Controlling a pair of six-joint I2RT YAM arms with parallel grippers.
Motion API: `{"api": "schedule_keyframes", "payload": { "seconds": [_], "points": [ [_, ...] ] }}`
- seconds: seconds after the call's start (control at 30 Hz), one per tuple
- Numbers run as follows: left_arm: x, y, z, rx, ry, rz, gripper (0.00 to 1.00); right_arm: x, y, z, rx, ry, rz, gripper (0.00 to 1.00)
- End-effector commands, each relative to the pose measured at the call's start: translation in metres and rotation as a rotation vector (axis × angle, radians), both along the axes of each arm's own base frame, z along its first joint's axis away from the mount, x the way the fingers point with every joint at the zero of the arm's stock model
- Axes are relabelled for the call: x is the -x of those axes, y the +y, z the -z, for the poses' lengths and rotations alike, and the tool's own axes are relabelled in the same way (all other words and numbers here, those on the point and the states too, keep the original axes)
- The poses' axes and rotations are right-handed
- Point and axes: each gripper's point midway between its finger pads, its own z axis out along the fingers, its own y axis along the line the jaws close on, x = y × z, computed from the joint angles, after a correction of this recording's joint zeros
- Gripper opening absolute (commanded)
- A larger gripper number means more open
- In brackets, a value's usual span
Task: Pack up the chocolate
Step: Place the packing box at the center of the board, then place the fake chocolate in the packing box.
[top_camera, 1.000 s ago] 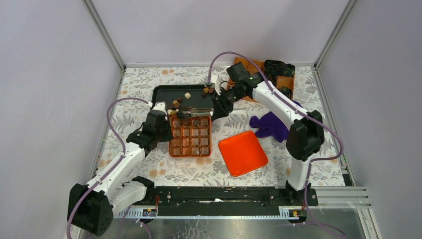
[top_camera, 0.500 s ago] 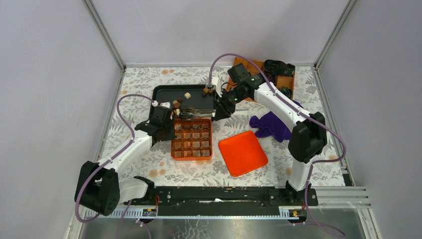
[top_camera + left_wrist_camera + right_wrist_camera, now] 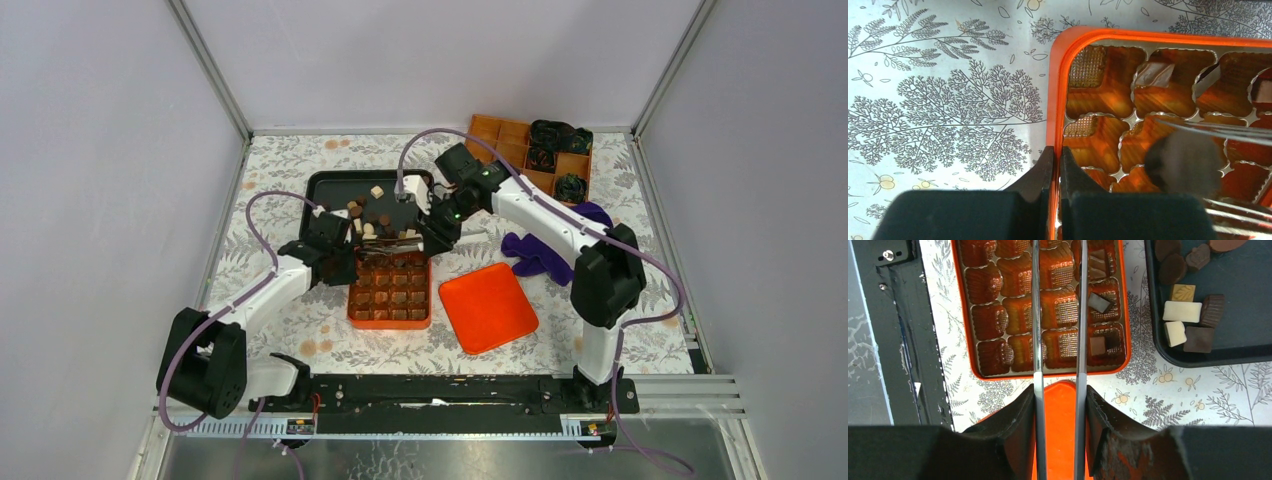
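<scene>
Orange tray (image 3: 390, 322) slid nearer and rightward; left gripper (image 3: 1057, 151) pinching its left rim; right gripper (image 3: 1058, 396) squeezing tweezers (image 3: 1036, 315), over the tray's chocolates (image 3: 1097, 346)

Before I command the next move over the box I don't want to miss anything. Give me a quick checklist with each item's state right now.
1. Box hold: left gripper clamped on the rim of the orange box: ok.
2. Tool hold: right gripper gripping the tongs: ok.
3. Tongs positioned over the box cells: ok.
4. Piece in the tong tips: cannot tell. The tips run out of the right wrist view, and the left wrist view shows only a blurred dark round shape by the blades.
5. Room left: empty cells visible: ok.
6. The orange lid lies beside the box, not over it: ok.
</scene>
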Motion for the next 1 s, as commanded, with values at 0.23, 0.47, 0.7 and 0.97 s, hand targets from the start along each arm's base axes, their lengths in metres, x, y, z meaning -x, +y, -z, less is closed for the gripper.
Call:
{"api": "schedule_keyframes", "payload": {
  "seconds": [0.23, 0.47, 0.7, 0.97],
  "points": [
    [-0.007, -0.01, -0.015, 0.043, -0.015, 0.002, 0.28, -0.015, 0.018, 0.008, 0.043, -0.077, -0.001, 0.19],
    [-0.006, -0.002, -0.032, 0.013, -0.045, -0.006, 0.35, -0.015, 0.021, 0.012, 0.054, -0.074, 0.0, 0.24],
    [-0.011, 0.01, -0.065, -0.009, -0.146, -0.048, 0.37, -0.014, 0.025, 0.014, 0.053, -0.062, -0.004, 0.35],
    [-0.024, 0.026, -0.125, -0.011, -0.376, -0.125, 0.46, -0.014, 0.027, 0.014, 0.045, -0.047, -0.003, 0.48]
  ]
}}
